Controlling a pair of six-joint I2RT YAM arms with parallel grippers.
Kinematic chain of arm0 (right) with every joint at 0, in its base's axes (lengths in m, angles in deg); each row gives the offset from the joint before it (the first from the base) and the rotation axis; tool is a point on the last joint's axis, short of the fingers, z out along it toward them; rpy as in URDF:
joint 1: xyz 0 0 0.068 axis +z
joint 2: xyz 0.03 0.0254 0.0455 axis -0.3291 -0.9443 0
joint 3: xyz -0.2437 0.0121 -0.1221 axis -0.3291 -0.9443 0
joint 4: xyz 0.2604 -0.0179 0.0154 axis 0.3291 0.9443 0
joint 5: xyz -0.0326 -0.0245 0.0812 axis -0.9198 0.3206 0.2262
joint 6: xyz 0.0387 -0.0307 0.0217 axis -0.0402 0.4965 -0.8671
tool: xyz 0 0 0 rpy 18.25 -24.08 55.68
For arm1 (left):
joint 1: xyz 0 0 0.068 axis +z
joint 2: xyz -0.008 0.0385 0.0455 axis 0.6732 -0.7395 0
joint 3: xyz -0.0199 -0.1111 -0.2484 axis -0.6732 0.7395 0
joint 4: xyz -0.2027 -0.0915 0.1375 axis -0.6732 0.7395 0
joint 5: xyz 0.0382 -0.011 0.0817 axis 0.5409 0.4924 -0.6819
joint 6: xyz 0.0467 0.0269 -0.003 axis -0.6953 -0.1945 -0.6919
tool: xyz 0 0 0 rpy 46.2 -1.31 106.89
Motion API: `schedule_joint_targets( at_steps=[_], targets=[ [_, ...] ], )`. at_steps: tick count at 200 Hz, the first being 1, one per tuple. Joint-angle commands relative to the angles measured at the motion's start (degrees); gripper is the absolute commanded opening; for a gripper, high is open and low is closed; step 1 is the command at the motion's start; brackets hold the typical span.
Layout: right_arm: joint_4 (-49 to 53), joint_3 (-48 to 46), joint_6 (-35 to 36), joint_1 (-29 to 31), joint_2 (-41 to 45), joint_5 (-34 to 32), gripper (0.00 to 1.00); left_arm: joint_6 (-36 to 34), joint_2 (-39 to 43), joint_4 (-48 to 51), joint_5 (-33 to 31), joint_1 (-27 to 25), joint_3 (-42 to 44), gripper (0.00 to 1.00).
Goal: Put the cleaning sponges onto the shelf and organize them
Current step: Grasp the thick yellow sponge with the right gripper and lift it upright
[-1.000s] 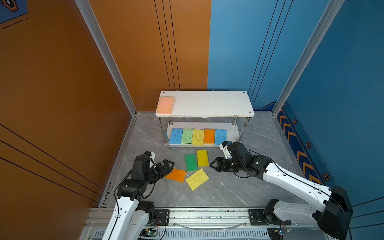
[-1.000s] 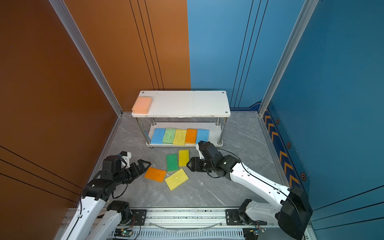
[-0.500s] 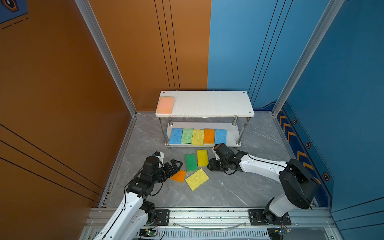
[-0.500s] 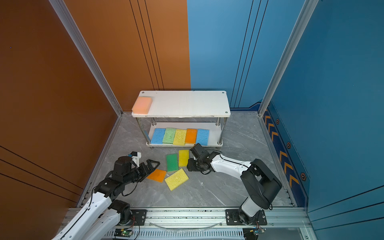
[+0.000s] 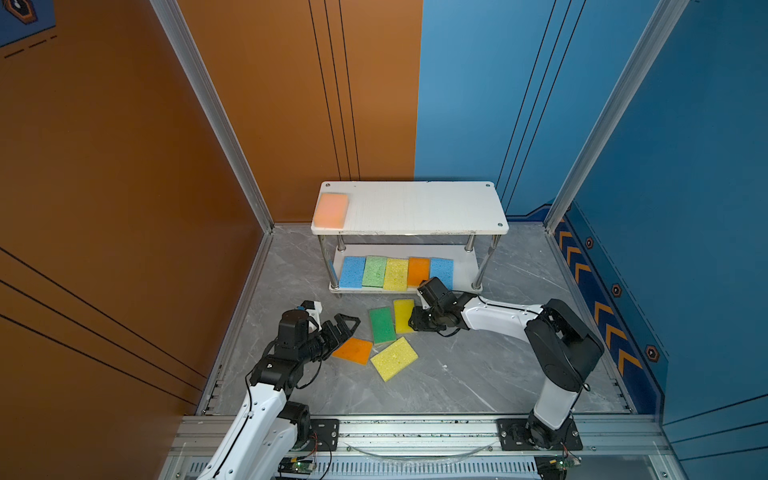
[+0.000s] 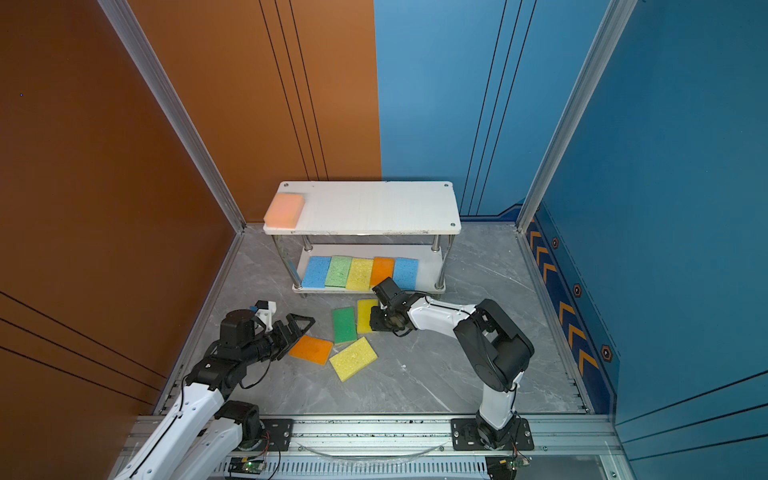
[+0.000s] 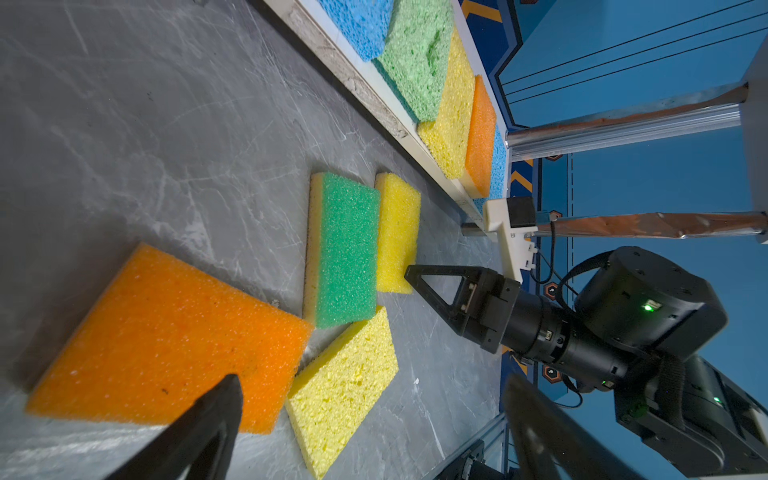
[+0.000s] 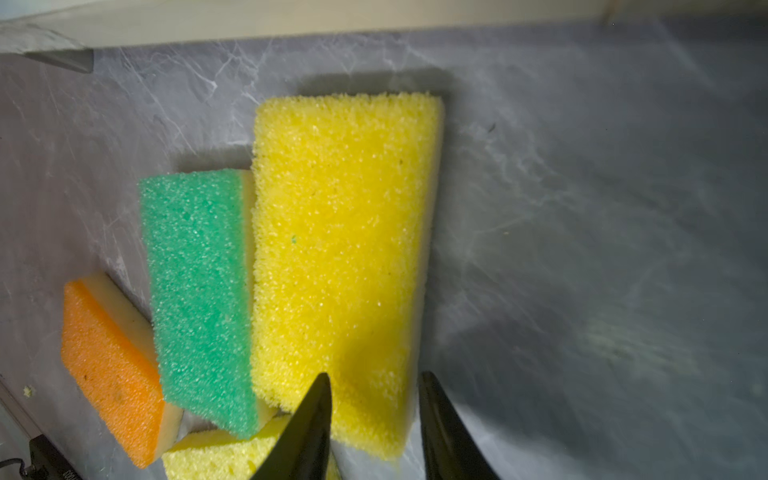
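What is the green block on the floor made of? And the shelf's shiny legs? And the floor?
The green sponge looks like soft foam: its matte top is full of tiny pores and sits on a pale yellow layer. The shelf legs are probably polished metal, since they mirror the orange wall. The floor looks like smooth grey stone, or a print of it, with white veins and fine scratches.

Both the yellow sponge [image 8: 340, 249] and green sponge [image 7: 345, 249] are matt, rough, open-pored foam, the green on a paler foam layer; shelf [image 5: 415, 208] boards matt white with a scuffed front edge, its posts [image 7: 623, 124] mirror-bright polished metal; floor [image 5: 457, 374] smooth grey marble-look, faint sheen, fine scratches.
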Motion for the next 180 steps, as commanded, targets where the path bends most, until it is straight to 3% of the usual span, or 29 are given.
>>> schedule_joint_targets(
  at_steps=[1,60,113,135,180],
  targets=[
    [0.1,1.1,0.5,-0.1,-1.2,-1.3,0.29,-1.3,0.4,0.0,3.2,1.1,0.5,0.98],
    [0.9,-2.2,-0.2,-0.1,3.0,-1.4,0.02,-0.9,0.6,-0.1,4.0,1.6,0.4,0.98],
    [6.7,-7.6,0.4,-0.3,13.8,-0.3,0.00,-1.2,-0.1,-3.3,6.1,0.1,-0.3,0.98],
    [9.2,-9.3,0.5,-0.5,19.3,1.7,0.00,-0.4,-1.1,-6.0,6.0,-3.1,-0.4,0.98],
    [10.3,-7.8,-0.5,0.7,29.1,7.8,0.00,4.7,-5.2,-22.7,5.9,-11.7,0.4,0.98]
  ],
)
